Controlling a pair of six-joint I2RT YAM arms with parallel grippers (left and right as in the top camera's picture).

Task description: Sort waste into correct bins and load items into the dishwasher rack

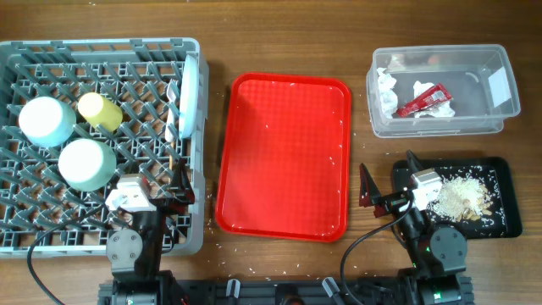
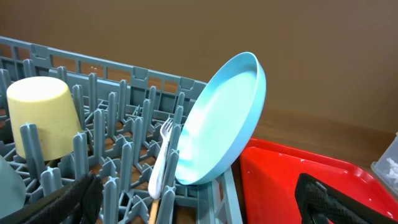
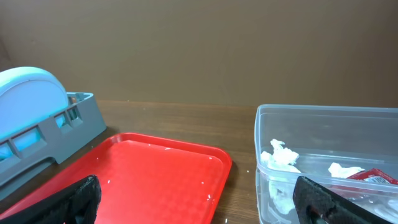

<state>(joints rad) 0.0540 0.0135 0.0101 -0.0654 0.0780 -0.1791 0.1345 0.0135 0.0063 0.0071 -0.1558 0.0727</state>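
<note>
The grey dishwasher rack holds two pale bowls upside down, a yellow cup, a pale blue plate on edge, a white fork and a wooden chopstick. The clear tub holds the red sachet and white tissue. The black tray holds rice scraps. My left gripper is open and empty over the rack's front right corner. My right gripper is open and empty between the red tray and the black tray.
A red tray lies in the middle with a few rice grains on it. More grains are scattered on the wooden table by its front edge. In the right wrist view the red tray and clear tub lie ahead.
</note>
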